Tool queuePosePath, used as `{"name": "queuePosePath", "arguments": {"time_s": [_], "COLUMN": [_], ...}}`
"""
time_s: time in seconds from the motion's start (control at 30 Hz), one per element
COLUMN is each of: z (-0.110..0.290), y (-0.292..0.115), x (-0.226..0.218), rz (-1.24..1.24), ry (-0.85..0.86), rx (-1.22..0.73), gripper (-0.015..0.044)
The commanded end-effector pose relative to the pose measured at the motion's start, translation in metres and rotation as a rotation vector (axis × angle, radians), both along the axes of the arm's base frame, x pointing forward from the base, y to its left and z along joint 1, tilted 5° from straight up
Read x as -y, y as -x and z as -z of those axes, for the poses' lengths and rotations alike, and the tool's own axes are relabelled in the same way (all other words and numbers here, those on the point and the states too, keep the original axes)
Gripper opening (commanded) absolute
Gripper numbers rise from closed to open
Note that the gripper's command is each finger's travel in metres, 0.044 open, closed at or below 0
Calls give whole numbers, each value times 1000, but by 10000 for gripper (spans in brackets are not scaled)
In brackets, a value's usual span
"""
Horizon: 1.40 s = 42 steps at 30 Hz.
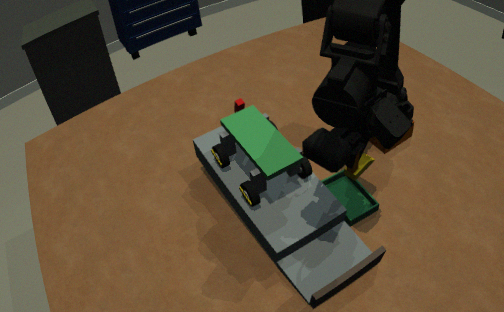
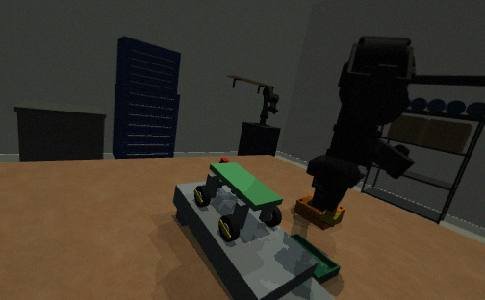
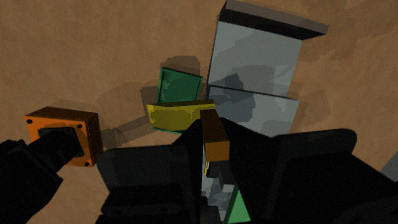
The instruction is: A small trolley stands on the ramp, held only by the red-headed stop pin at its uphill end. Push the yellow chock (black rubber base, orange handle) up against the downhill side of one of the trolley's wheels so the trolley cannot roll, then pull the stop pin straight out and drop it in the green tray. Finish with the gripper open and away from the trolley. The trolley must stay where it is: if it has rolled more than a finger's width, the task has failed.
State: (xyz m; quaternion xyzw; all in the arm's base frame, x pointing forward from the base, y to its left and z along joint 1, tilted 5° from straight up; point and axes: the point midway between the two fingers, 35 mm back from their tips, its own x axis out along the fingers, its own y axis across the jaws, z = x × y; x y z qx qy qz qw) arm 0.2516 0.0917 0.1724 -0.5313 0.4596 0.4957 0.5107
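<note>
The yellow chock [image 1: 361, 166] [image 2: 331, 218] [image 3: 172, 116] hangs in the air, in the wrist view overlapping the near end of the green tray [image 1: 365, 214] [image 2: 327, 274] [image 3: 180, 89]. My gripper [image 3: 209, 123] is shut on its orange handle [image 3: 217, 149]; its fingertips are hidden in the top and exterior views. The trolley [image 1: 262, 141] [image 2: 245, 184] [image 3: 240, 210], with a green top, stands on the grey ramp [image 1: 287, 230] [image 2: 260, 271] [image 3: 257, 62]. No chock touches its wheels. The red-headed stop pin [image 1: 239, 104] [image 2: 224, 160] stands upright at the uphill end.
The ramp's low end has a raised lip [image 1: 350, 275] [image 3: 272, 19]. The tray sits on the table against or close to the ramp's side. The arm's orange base [image 1: 395, 141] [image 2: 308, 211] [image 3: 91, 137] stands beyond the tray. Cabinets and a shelf rack are in the background.
</note>
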Motion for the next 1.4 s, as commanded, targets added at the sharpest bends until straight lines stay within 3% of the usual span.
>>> {"name": "queuePosePath", "arguments": {"time_s": [0.0, 1.07, 1.37], "z": [-1, -1, -1], "y": [-1, -2, -8], "x": [-1, -6, -6], "rz": [-113, -1270, -1312], "ry": [19, 188, 194], "rx": [1, -42, -44], "gripper": [0, 0, 0]}}
